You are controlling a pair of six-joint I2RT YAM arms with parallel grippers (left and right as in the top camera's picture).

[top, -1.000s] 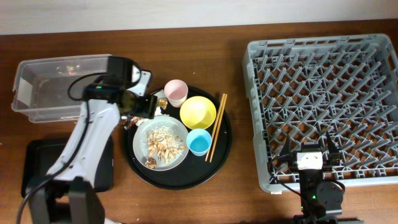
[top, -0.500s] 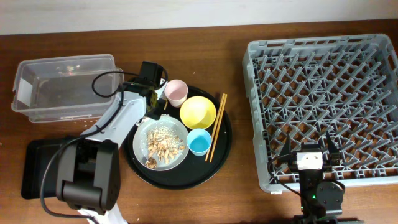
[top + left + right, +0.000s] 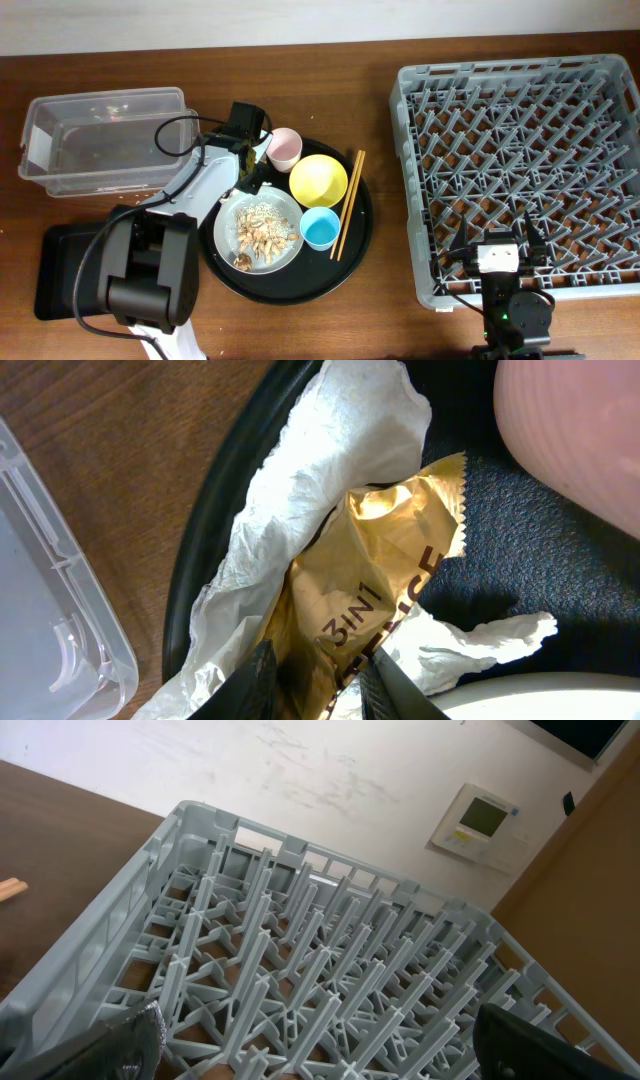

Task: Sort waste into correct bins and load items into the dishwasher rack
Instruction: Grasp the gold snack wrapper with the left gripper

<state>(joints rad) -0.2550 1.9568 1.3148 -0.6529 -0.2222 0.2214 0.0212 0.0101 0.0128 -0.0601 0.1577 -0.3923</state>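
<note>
My left gripper (image 3: 318,682) is shut on a gold wrapper (image 3: 390,550) that lies with crumpled white paper (image 3: 300,510) at the upper-left rim of the round black tray (image 3: 215,520). In the overhead view the left gripper (image 3: 250,176) hides these wrappers. The pink cup (image 3: 283,147), yellow bowl (image 3: 318,180), light-blue cup (image 3: 320,229), chopsticks (image 3: 347,205) and grey plate (image 3: 226,228) with food scraps (image 3: 262,232) sit on that tray. My right gripper (image 3: 320,1055) is open and empty over the near edge of the dishwasher rack (image 3: 520,150).
The clear tub (image 3: 100,140) stands at the far left, its corner in the left wrist view (image 3: 50,590). The shallow black tray (image 3: 60,270) lies at the front left, partly under the left arm. The pink cup (image 3: 570,430) is close beside the wrappers.
The left arm came down at the round tray's upper-left rim and settled on the wrappers there. The right arm has not moved.
</note>
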